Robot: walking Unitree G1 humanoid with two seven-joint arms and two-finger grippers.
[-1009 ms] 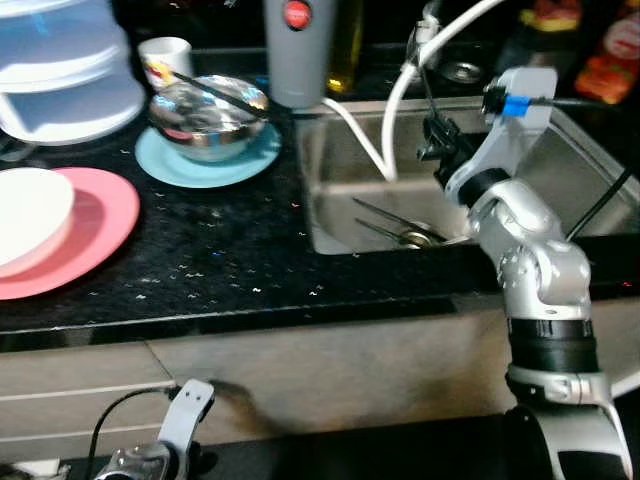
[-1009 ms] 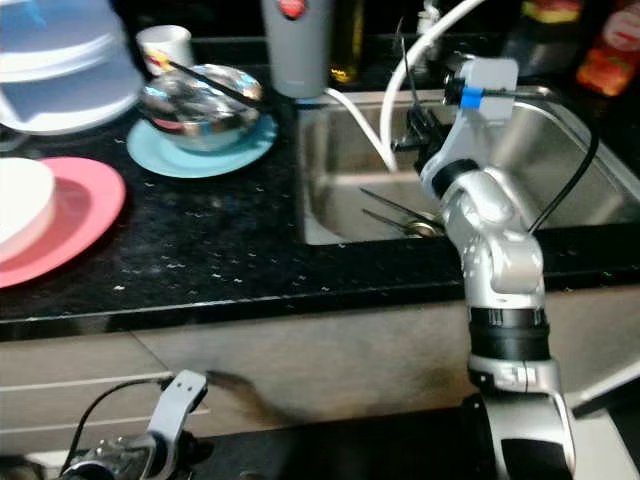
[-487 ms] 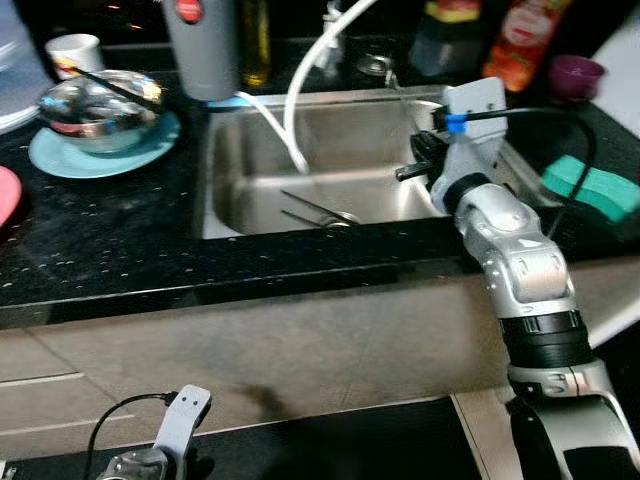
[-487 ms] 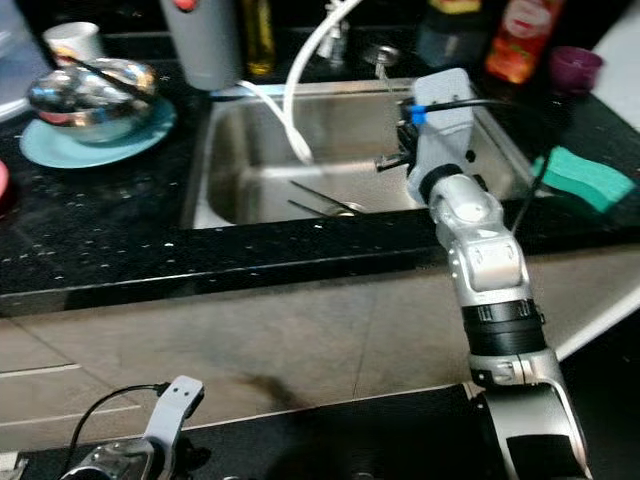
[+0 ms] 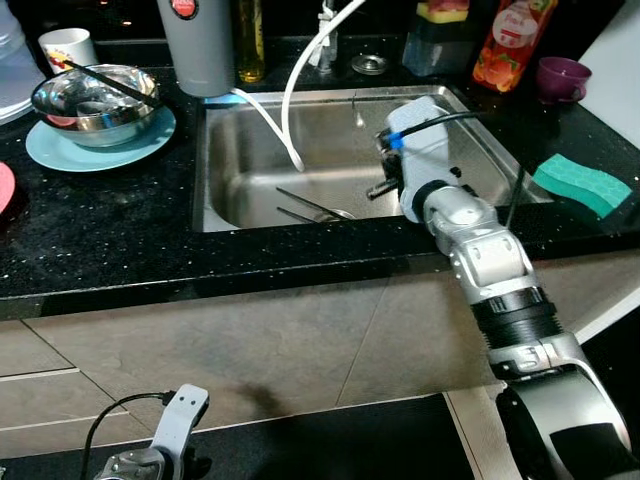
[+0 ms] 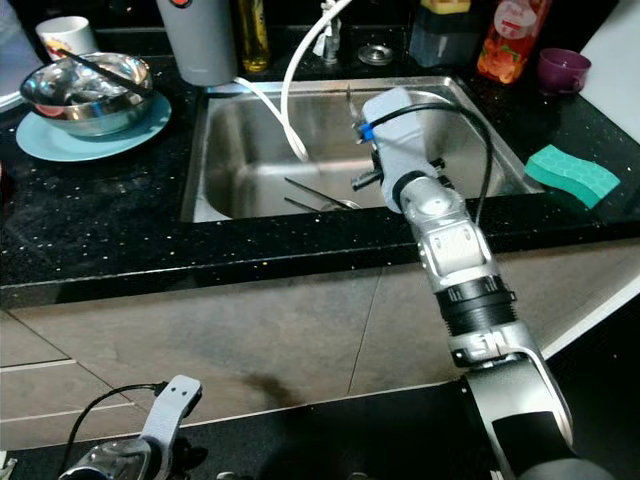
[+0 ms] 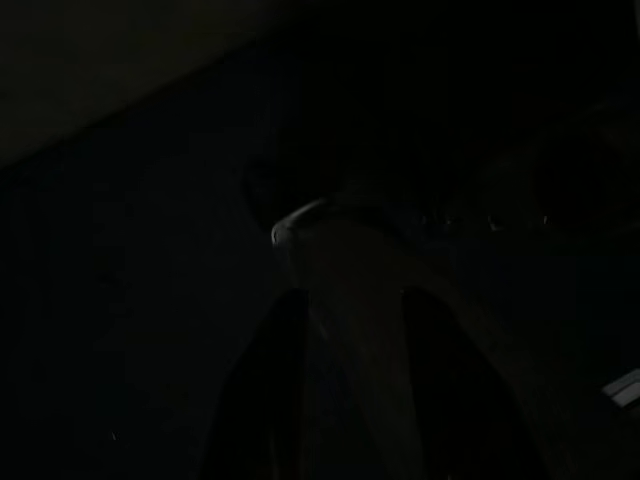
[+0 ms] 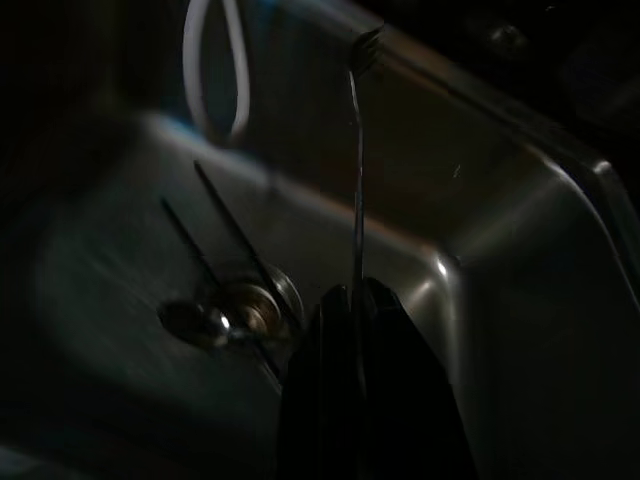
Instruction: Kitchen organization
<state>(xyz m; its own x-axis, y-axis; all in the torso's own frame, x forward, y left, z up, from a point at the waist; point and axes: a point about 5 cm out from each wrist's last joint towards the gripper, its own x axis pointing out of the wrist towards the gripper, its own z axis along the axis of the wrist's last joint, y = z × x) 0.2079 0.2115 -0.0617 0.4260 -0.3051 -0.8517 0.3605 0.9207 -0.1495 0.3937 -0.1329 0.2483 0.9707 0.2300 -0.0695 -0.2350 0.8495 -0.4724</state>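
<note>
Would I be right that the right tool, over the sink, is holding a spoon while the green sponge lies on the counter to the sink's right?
Not quite: the right tool holds a fork, tines visible in the right wrist view. It is over the sink, and the green sponge does lie on the counter to the sink's right.

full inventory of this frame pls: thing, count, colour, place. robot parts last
sink: 1, steel, set in the black counter
fork: 1, metal, held upright over the basin
utensils: 2 long-handled, metal, on the basin floor by the drain
hose: 1, white, hanging into the basin
bowl: 1, steel, on the blue plate, dark stick across it
blue plate: 1, counter left of sink
cup: 1, white, behind the bowl
grey flask: 1, red badge, back left of sink
juice bottle: 1, orange, behind sink
purple cup: 1, far right
sponge: 1, green, counter right of sink
right gripper: over the basin, shut on the fork
left gripper: hanging low, too dark to read
</note>
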